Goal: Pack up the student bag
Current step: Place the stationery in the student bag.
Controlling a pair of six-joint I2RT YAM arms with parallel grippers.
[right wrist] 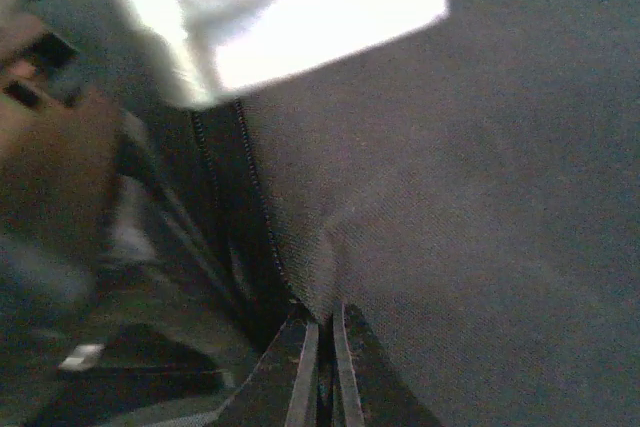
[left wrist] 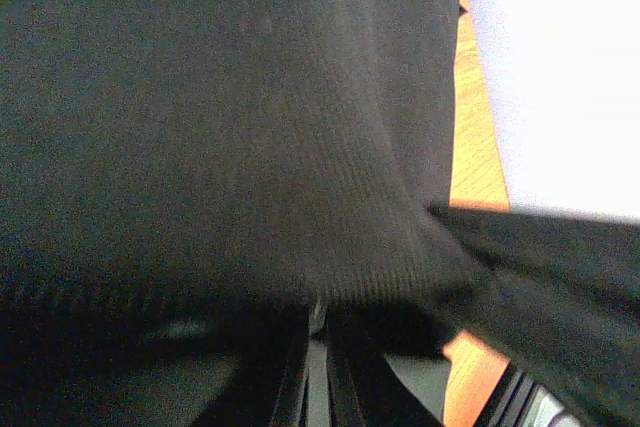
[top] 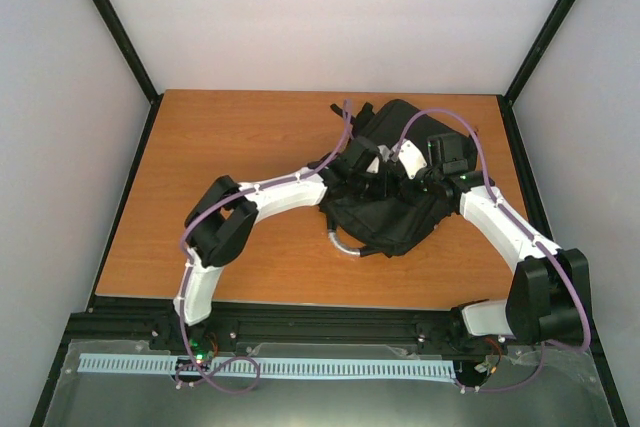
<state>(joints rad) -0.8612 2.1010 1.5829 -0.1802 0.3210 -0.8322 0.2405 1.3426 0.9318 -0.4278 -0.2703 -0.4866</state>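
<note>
**Grip check: student bag (top: 392,209) clamped twice**

L pincer (left wrist: 318,352): fingers closed together, small shiny zipper pull at the tips. R pincer (right wrist: 325,339): also closed, a cloth fold nipped beside a seam (right wrist: 262,209). Bag is laid right of centre on the bench (top: 230,147).

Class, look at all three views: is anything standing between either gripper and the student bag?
Nothing visible does. The left gripper and the right gripper are both right at the student bag, jaws closed, with its black fabric puckering into the right one. No other object sits between gripper and bag.
</note>
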